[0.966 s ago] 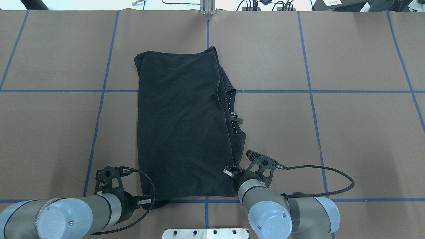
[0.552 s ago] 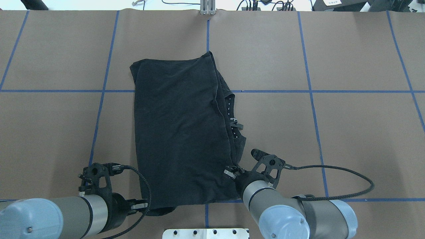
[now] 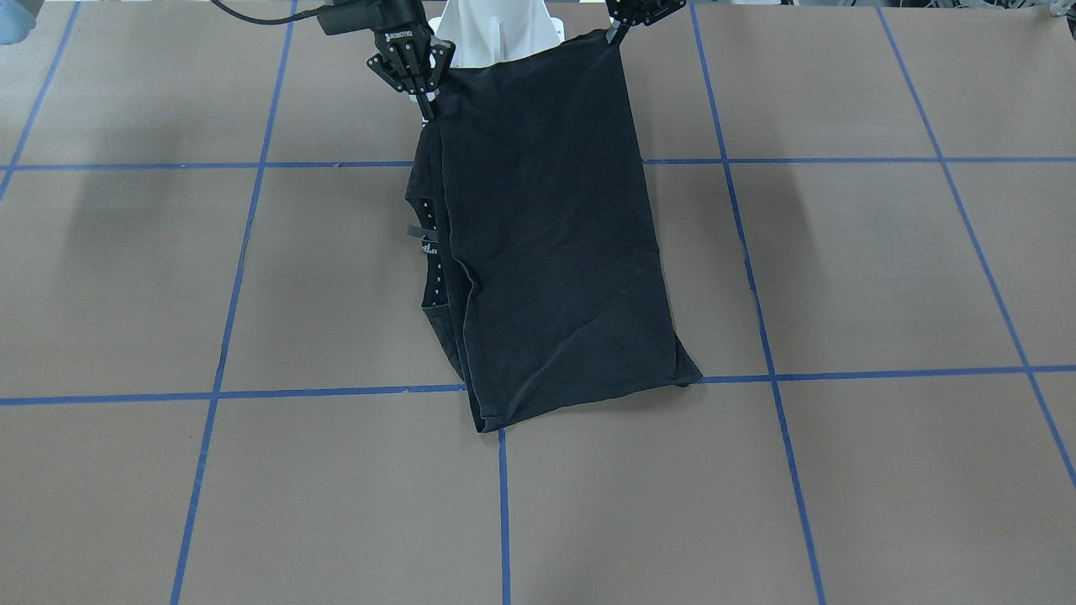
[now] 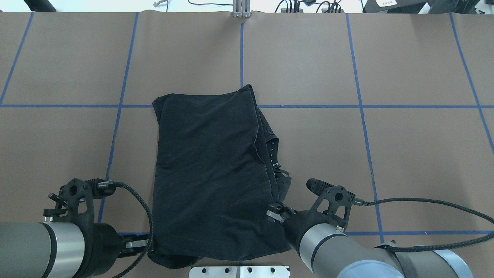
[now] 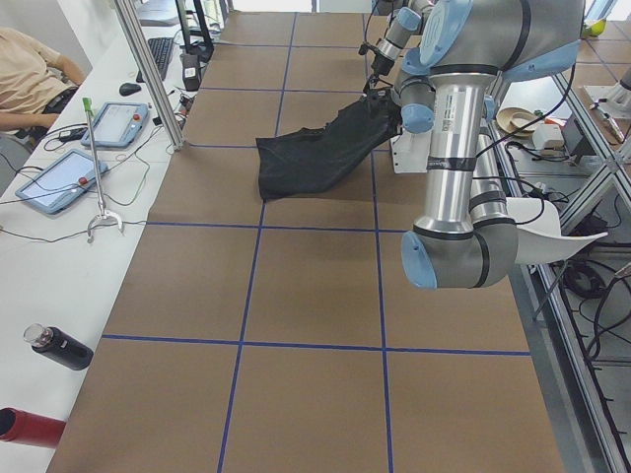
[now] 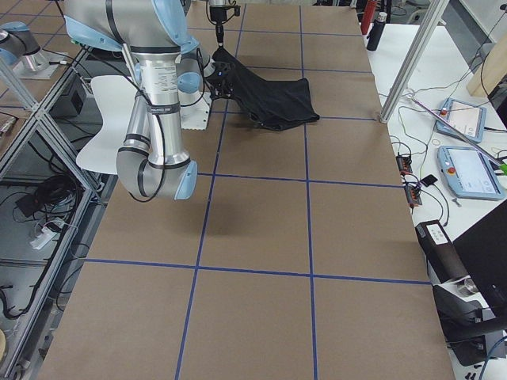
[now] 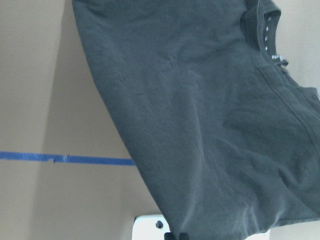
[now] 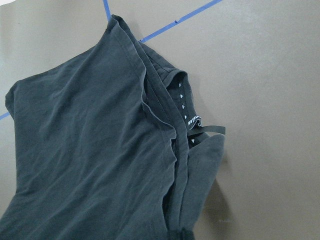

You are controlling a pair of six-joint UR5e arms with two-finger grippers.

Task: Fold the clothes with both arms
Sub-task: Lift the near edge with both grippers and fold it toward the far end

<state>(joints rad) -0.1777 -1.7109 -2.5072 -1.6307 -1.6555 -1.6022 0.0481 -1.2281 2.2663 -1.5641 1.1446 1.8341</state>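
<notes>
Shirt [image 4: 208,166]: black, already doubled lengthwise. It runs from the base plate [image 4: 239,271] straight out across the table [image 4: 405,154]. The end at the plate is raised; the end away from the plate lies flat.

Left gripper [image 4: 144,244]: fingers closed on the shirt corner just left of the plate. Right gripper [image 4: 276,213]: pinched shut on the opposite corner, just right of the plate and a little further out. The hem between them is held up fairly straight.

Risks, as I judge them:
- The right-hand pinch sits on a stack of loose layers. The collar [image 4: 272,152] and a flap stick out on that side. If the grip has only the top layers, the lower ones may drop away from the plate side and the stack would open.
- The corners are at uneven reach from the plate. If the arms carry over at different rates, the fold comes out skewed.
- The far end has nothing pinning it. A pull toward the plate would drag it, not fold it.
- The left arm's cable [image 4: 144,210] hangs just beside the shirt's edge and could snag the cloth.
</notes>
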